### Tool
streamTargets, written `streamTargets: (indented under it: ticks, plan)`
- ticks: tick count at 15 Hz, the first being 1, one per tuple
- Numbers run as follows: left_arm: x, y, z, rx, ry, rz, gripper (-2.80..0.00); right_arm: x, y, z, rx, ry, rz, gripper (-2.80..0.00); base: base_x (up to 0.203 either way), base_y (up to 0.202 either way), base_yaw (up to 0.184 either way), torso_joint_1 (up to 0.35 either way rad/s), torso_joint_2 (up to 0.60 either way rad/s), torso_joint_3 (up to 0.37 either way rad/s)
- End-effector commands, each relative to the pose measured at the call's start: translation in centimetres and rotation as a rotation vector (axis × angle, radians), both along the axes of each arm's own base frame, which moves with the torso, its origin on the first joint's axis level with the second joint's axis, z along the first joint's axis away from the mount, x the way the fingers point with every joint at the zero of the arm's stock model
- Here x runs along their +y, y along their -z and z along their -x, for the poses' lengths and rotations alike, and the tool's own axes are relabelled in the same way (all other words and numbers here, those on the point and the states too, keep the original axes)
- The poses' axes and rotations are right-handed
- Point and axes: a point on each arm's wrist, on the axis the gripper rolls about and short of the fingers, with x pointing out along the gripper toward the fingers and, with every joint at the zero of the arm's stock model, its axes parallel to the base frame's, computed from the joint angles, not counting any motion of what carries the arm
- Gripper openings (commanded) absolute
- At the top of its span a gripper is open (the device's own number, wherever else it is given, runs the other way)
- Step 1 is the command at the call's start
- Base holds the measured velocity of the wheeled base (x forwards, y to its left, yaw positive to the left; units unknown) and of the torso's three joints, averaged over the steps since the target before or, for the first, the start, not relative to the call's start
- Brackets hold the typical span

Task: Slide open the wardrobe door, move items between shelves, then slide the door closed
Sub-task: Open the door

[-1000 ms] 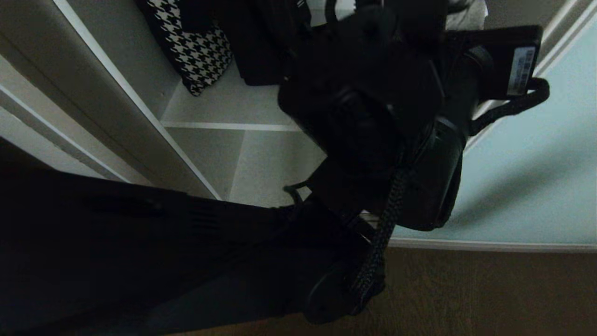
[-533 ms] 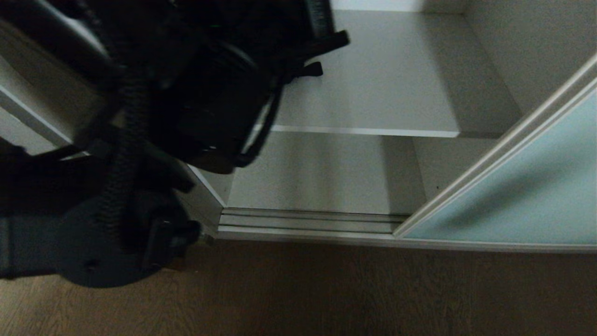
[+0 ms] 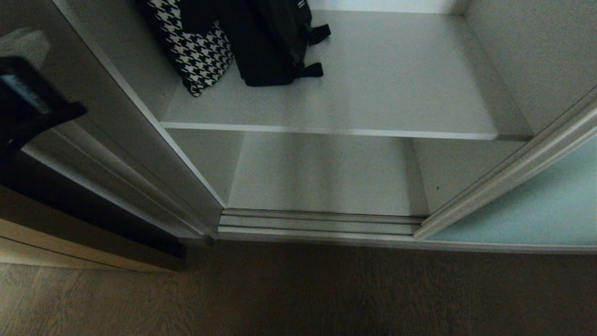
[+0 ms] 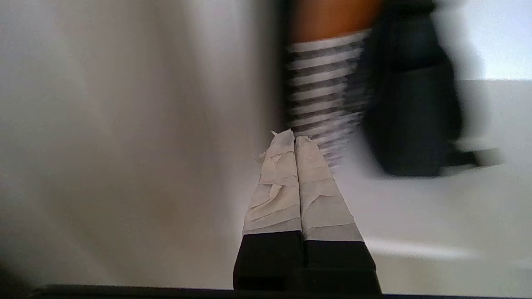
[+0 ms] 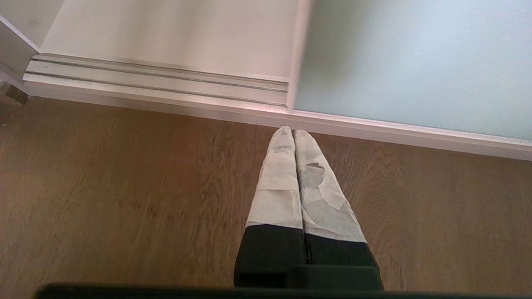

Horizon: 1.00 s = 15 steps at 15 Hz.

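- Sliding wardrobe door (image 3: 522, 210) of frosted blue-green glass, pushed over to the right; opening wide, ridged floor track (image 3: 317, 221) bare below it.
- Shelves: upper shelf (image 3: 354, 93) carrying both items at its left rear; lower shelf (image 3: 322, 172) bare.
- Black bag (image 3: 268, 42) upright next to the houndstooth bag (image 3: 196, 49), the two touching or nearly so; cannot tell which.
- Left gripper (image 4: 295, 139) aimed at the left edge of the houndstooth bag, taped fingers (image 4: 278, 174) pressed together with nothing between them.
- Right gripper (image 5: 294, 132) parked low over the wood floor (image 5: 124, 187), just short of the door's bottom rail, fingers (image 5: 278, 182) likewise shut on nothing.
- Likely risk: reaching in with fingers unopened would shove a bag deeper or tip it over instead of grasping it.
- Likely risk: bags so close together invite catching both, or dragging the neighbour off the shelf edge.
- Likely risk: loose straps (image 3: 310, 70) on the black bag could snag on a finger.
- Likely risk: left arm close beside the wardrobe's side wall, so a wide swing may strike it.
- Head view alone: both shelves together, whole opening, only a dark sliver of left arm at the frame edge.
- Left wrist view alone: closed fingertips and their aim; patterned bag smeared into stripes there.
- Right wrist view alone: door's frame meeting the track, parked gripper.
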Motion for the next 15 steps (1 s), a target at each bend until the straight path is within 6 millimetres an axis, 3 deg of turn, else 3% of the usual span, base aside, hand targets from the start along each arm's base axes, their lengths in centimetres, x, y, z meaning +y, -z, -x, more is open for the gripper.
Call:
streamTargets:
  ticks: [1, 3, 7, 12, 15]
  plan:
    - [3.3, 2.5, 6.2, -0.059, -0.1, 0.032, -2.8, 0.0, 0.0, 0.0, -0.003, -0.002, 0.0, -2.8, 0.0, 0.0, 0.0, 0.0, 0.0, 0.0]
    - [4.4, 5.8, 8.8, -0.035, -0.158, 0.038, -2.8, 0.0, 0.0, 0.0, -0.003, -0.001, 0.0, -2.8, 0.0, 0.0, 0.0, 0.0, 0.0, 0.0]
    - [5.2, 12.7, 12.0, 0.07, -0.175, 0.045, -2.8, 0.0, 0.0, 0.0, -0.003, 0.0, 0.0, -2.8, 0.0, 0.0, 0.0, 0.0, 0.0, 0.0]
    - [5.6, 17.1, 14.3, 0.239, -0.151, 0.123, -2.8, 0.0, 0.0, 0.0, -0.002, -0.002, 0.0, -2.8, 0.0, 0.0, 0.0, 0.0, 0.0, 0.0]
    - [5.0, 18.7, 13.7, 0.404, 0.06, 0.054, -2.8, 0.0, 0.0, 0.0, -0.003, 0.0, 0.0, -2.8, 0.0, 0.0, 0.0, 0.0, 0.0, 0.0]
